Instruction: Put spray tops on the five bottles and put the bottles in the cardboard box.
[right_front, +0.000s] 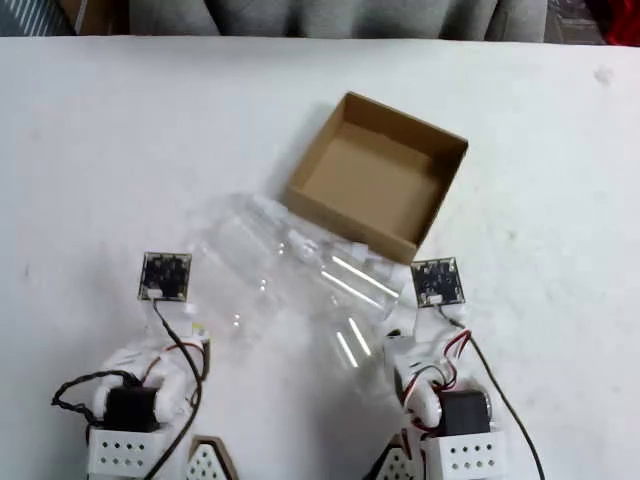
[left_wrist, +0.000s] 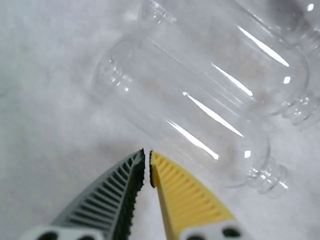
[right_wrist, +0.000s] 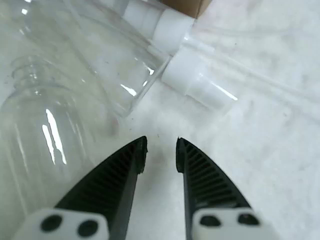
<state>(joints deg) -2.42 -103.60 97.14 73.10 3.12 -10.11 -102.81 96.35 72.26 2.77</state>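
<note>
High view: the cardboard box (right_front: 372, 178) stands open at an angle in the middle of the white worktop (right_front: 110, 150), its brown floor in plain sight. The clear bottles (right_front: 300, 285) lie on their sides in a loose cluster on the worktop just outside the box's near wall, between my two arms. My left arm (right_front: 135, 405) is at the near edge on one side of the cluster and my right arm (right_front: 450, 410) on the other.

In the left wrist view my left hand (left_wrist: 147, 160) sits low over the worktop with its fingers (one grey, one yellow) brought together, only a hairline slit between the tips. Just past the tips two of the bottles lie side by side, touching, each ending in a bare threaded neck.

In the right wrist view my right hand (right_wrist: 161, 152) has its two black fingers a little apart, with bare worktop showing in the gap. Beside it lies a bottle with an open threaded mouth. Beyond the tips two white spray tops (right_wrist: 200, 82) lie next to each other, hard against the flat base of another bottle. Thin clear tubes trail away from them across the worktop. A corner of the cardboard box stands just behind them.
</note>
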